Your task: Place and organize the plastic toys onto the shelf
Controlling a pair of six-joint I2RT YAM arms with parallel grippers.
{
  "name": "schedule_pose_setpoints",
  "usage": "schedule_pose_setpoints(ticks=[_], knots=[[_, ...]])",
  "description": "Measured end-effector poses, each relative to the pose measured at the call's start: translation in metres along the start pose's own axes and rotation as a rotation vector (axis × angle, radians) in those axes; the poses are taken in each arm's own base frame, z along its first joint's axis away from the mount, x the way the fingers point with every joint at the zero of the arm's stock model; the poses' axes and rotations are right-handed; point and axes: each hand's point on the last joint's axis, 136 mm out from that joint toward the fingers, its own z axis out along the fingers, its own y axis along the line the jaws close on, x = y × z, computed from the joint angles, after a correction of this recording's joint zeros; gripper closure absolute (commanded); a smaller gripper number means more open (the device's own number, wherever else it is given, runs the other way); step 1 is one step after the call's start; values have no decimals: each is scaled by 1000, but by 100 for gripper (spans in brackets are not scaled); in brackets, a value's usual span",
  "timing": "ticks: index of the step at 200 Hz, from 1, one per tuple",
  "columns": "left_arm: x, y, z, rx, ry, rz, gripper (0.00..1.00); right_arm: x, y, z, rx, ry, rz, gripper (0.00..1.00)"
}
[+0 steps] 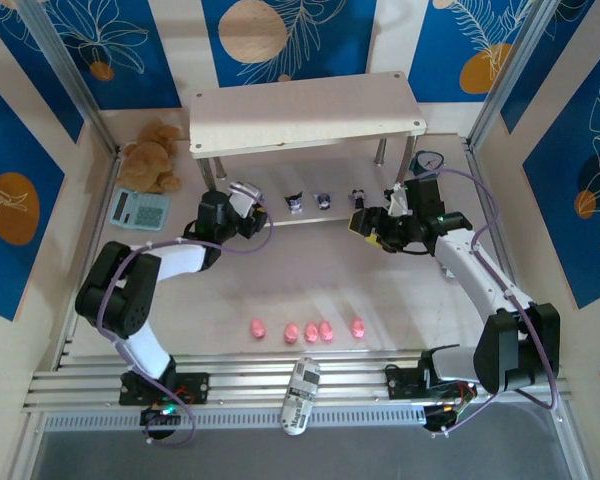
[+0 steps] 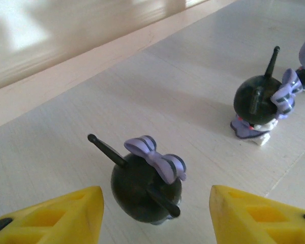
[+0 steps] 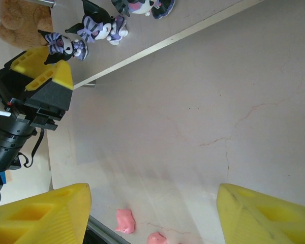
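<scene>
The left hand (image 2: 155, 195) stands apart around a glossy dark figurine (image 2: 145, 188) with a lilac bow, not touching it, on the shelf's (image 1: 305, 110) pale lower board. The right hand (image 3: 152, 193) gapes empty above the counter (image 3: 203, 101). Three more figurines (image 1: 323, 200) line that board. Five rounded pink pigs (image 1: 311, 332) sit in a row on the counter.

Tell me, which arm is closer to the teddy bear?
Left. The left arm ends just right of the teddy bear, by the lower board of the shelf. The right arm ends well beyond, just in front of the rightmost of the three dark figurines.
</scene>
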Motion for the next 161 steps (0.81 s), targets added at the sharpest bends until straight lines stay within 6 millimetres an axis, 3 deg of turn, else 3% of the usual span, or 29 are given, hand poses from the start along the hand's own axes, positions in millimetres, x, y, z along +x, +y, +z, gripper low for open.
schedule_pose_setpoints(ticks=[62,93,127,144,161], knots=[[-6,1,-9,-26,17,17,43,2,0,0,-11,7,3,33],[-19,7,-18,-56,-6,21,42,2,1,0,-15,9,-1,34],[-39,9,-36,-81,-38,26,45,3,2,0,-18,12,-17,42],[-51,6,-49,-87,-59,27,54,4,3,1,-20,16,-28,49],[-63,0,-67,-102,-72,10,76,7,6,4,-26,22,-55,65]])
